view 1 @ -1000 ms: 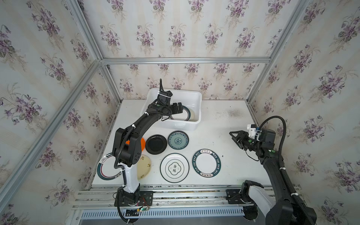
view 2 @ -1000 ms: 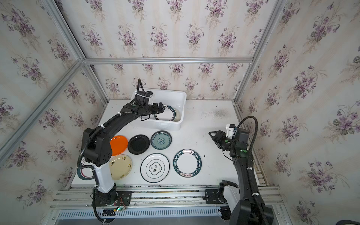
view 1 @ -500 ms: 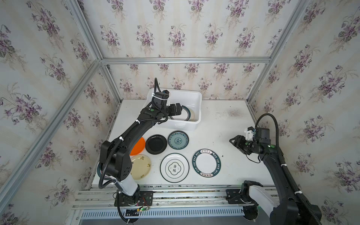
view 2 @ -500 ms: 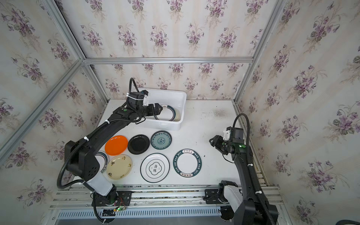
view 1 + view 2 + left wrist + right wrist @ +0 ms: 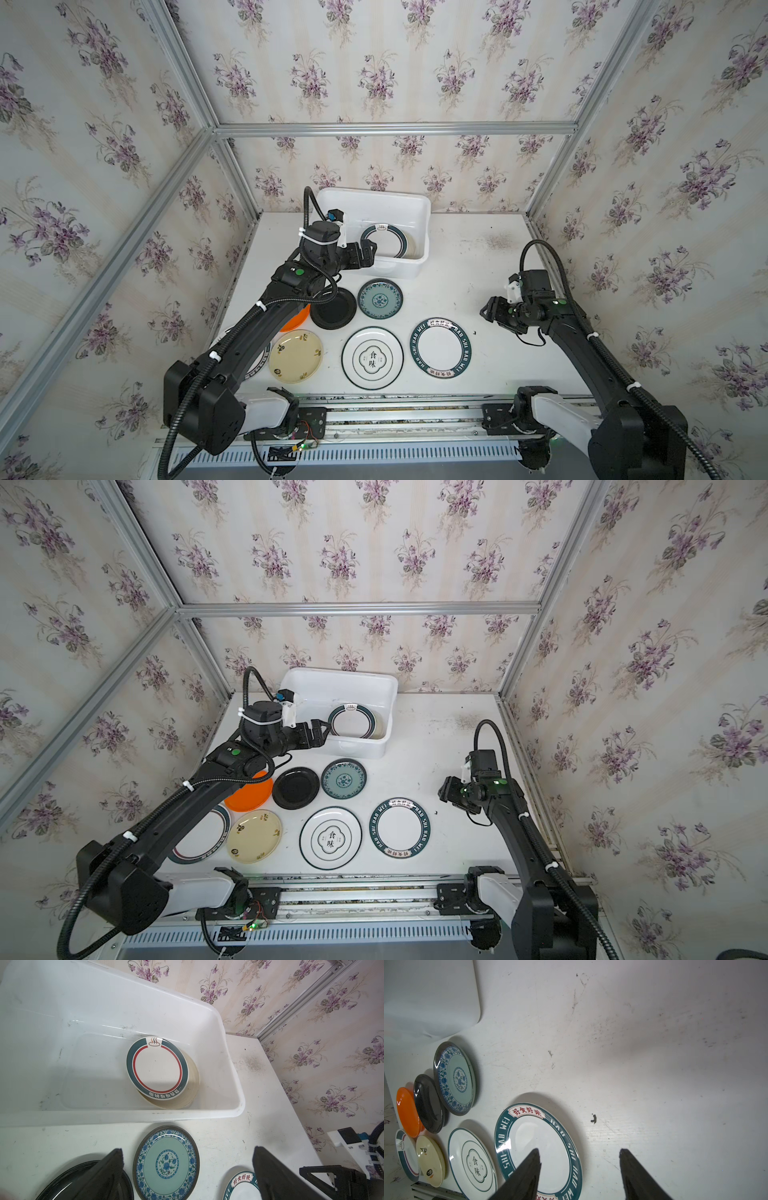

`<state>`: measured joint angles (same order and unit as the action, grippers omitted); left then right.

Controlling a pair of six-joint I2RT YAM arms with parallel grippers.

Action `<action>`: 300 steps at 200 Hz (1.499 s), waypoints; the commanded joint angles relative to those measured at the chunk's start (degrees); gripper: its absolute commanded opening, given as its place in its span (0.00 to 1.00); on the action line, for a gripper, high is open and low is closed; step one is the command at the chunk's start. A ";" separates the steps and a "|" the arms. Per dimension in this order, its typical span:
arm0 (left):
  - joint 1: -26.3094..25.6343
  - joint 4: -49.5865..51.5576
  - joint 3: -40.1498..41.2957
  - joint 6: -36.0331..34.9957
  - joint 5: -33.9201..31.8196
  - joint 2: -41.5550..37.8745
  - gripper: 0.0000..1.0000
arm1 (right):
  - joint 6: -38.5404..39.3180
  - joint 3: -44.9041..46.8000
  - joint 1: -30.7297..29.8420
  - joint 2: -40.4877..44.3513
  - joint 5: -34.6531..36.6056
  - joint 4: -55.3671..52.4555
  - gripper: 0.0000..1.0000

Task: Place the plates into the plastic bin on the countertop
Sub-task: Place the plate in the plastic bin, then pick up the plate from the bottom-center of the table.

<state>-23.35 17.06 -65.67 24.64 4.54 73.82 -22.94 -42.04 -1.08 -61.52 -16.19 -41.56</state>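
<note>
The white plastic bin (image 5: 374, 193) stands at the back of the countertop (image 5: 478, 257). Inside it, a teal-rimmed plate (image 5: 158, 1068) lies on a cream one (image 5: 193, 1084). In front lie the teal-patterned (image 5: 380, 299), black (image 5: 334, 309), orange (image 5: 297, 322), cream (image 5: 296, 356), white character (image 5: 372, 358) and lettered teal-rimmed (image 5: 440, 348) plates. One more plate (image 5: 199, 837) is half hidden under the left arm. My left gripper (image 5: 188, 1149) is open and empty, just before the bin's front wall. My right gripper (image 5: 579, 1150) is open and empty, above the countertop just right of the lettered plate.
Aluminium rails (image 5: 395, 129) and floral wallpapered walls enclose the countertop on three sides. The left arm (image 5: 266, 316) stretches over the orange plate and the plate at the left edge. A bare, stained patch (image 5: 494, 241) lies right of the bin.
My left gripper has drawn back from over the bin to its front wall, still open. My right gripper has dropped toward the lettered plate and its jaws have widened.
</note>
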 commanded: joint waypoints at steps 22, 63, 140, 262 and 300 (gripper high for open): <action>-0.20 -2.87 4.37 1.27 -0.49 -2.96 0.99 | -0.90 2.40 -5.16 -2.25 -0.34 1.42 0.62; -0.29 -3.96 7.37 2.31 0.12 -6.70 0.99 | -5.01 7.54 -9.03 -4.02 -4.33 8.40 0.56; -0.71 -3.99 8.02 2.50 0.87 -7.01 0.99 | -9.04 10.02 -15.18 -7.92 -0.86 12.75 0.49; -0.90 -3.97 7.77 2.30 1.59 -5.99 0.99 | -10.72 11.04 -16.27 -10.86 2.22 15.26 0.25; -0.90 -3.96 8.20 2.26 2.12 -5.71 0.99 | -10.81 10.01 -16.25 -9.40 6.19 13.13 0.00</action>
<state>-24.32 14.61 -57.60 27.09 6.13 68.10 -33.67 -31.57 -17.47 -71.77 -16.23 -25.89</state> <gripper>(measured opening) 0.993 0.063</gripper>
